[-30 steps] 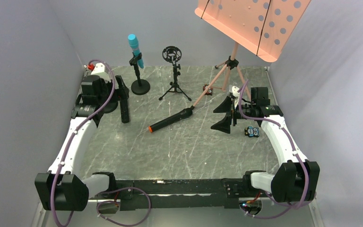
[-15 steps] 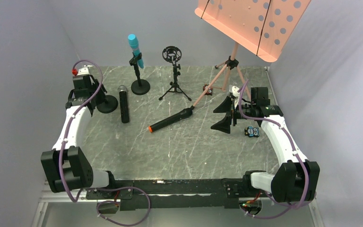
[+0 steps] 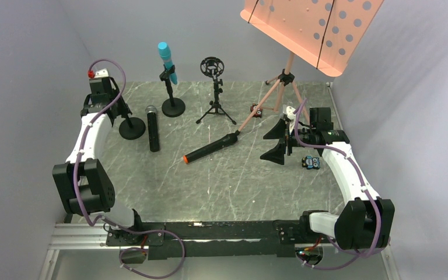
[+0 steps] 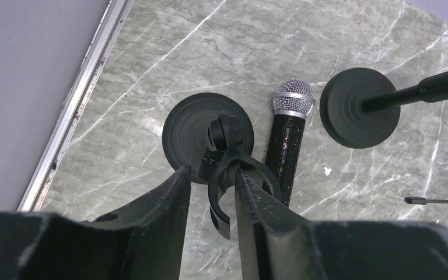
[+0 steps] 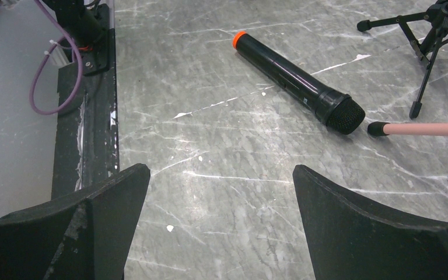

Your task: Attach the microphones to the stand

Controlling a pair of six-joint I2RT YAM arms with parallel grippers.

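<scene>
Logged right gripper (image 5: 220, 170) gaping wide, empty; left gripper (image 4: 212, 174) pinched narrow on stand clip (image 4: 224, 129).
Found orange-ended mic (image 5: 294, 81) lying on table (image 5: 210, 128) ahead of right gripper; further out, silver-headed mic (image 4: 286, 151) flat, just beside clip stand's round base (image 4: 186, 131); farthest, cyan mic (image 3: 167, 60) clipped in second stand (image 3: 172, 105).

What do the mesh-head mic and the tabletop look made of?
Mesh-head mic: the head looks like woven metal wire, bright silver with a shiny band. The body is black with glittery speckles, either painted metal or plastic. Tabletop: grey-green marble look with white veins, matte; either stone or printed laminate.
</scene>
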